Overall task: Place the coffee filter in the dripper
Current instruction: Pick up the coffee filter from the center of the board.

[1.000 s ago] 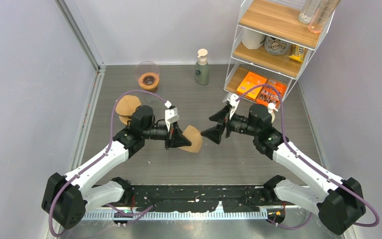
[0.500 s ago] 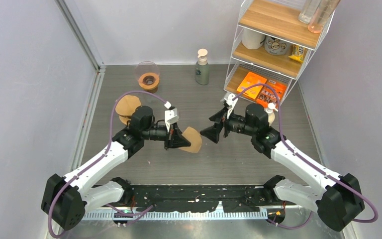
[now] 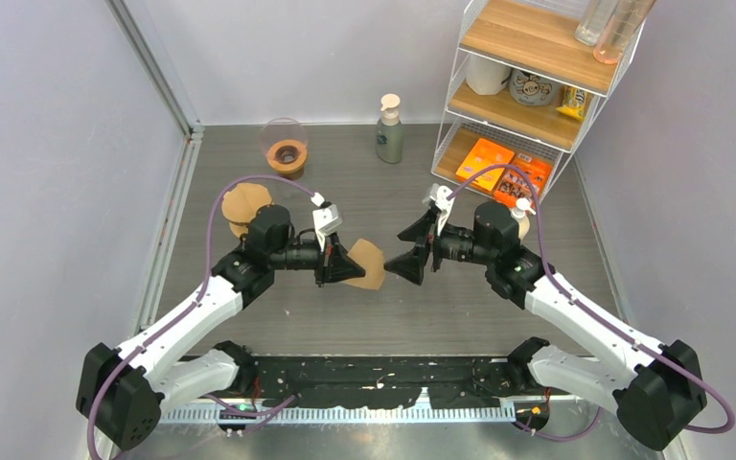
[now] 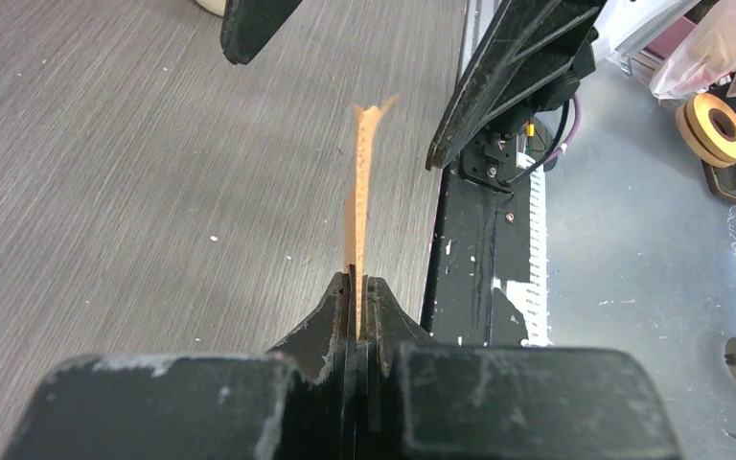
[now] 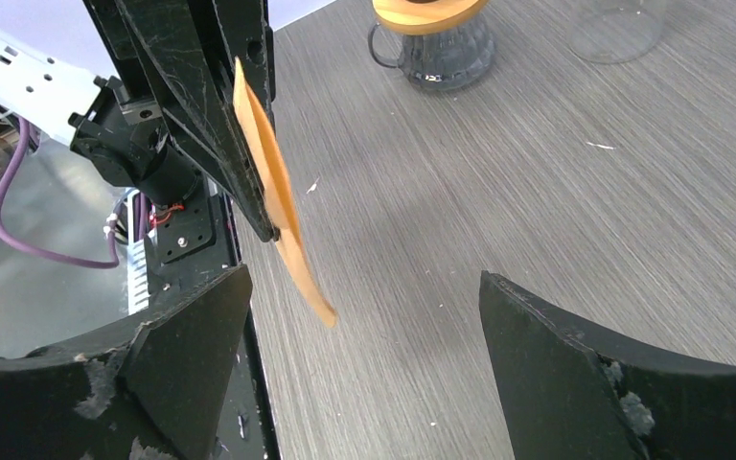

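Observation:
My left gripper [image 3: 343, 266] is shut on a flat brown coffee filter [image 3: 367, 264] and holds it edge-on above the table centre; the left wrist view shows the filter [image 4: 360, 182] standing thin between the closed jaws. My right gripper [image 3: 407, 251] is open just to the right of the filter, its fingers either side of the filter's free edge [image 5: 283, 216] without touching it. The glass dripper with an orange ring [image 3: 286, 151] stands at the back left, far from both grippers. A stack of brown filters on a glass holder [image 3: 245, 204] sits behind the left arm.
A green pump bottle [image 3: 390, 129] stands at the back centre. A white wire shelf [image 3: 517, 91] with wooden boards, boxes and cups fills the back right. Grey walls close in both sides.
Both grippers have barely moved. The right gripper is still close to the filter, its open fingers still by the filter's free edge.

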`<state>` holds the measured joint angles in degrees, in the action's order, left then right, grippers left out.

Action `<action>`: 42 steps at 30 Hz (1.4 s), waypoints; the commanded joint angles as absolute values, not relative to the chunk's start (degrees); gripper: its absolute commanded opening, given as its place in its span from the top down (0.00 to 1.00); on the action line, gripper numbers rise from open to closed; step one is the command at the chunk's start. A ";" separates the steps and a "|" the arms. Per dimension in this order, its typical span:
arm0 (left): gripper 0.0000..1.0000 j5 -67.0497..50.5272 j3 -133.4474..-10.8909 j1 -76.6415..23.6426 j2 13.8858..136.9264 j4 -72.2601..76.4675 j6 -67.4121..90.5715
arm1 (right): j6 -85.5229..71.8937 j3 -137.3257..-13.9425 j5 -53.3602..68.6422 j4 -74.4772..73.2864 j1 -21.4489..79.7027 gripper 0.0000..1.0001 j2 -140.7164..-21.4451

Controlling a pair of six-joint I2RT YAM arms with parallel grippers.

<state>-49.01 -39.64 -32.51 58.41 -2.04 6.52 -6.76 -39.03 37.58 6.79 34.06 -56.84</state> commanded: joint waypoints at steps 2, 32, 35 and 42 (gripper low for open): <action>1.00 -48.71 -40.92 -32.38 56.86 -0.79 7.91 | -5.78 -41.69 36.73 6.41 34.72 0.04 -56.48; 1.00 -50.42 -41.84 -33.19 58.04 -2.01 7.51 | -9.49 -45.51 31.30 10.50 35.71 0.05 -59.75; 1.00 -49.21 -41.75 -33.17 57.62 -1.78 8.18 | -9.26 -45.05 30.65 9.11 35.84 0.05 -58.51; 1.00 -47.55 -41.60 -33.15 56.79 -1.92 8.87 | -8.79 -44.72 28.03 7.08 36.02 0.05 -56.70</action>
<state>-48.99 -39.64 -32.99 58.39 -2.13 8.36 -9.17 -42.89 28.82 7.05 35.57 -58.67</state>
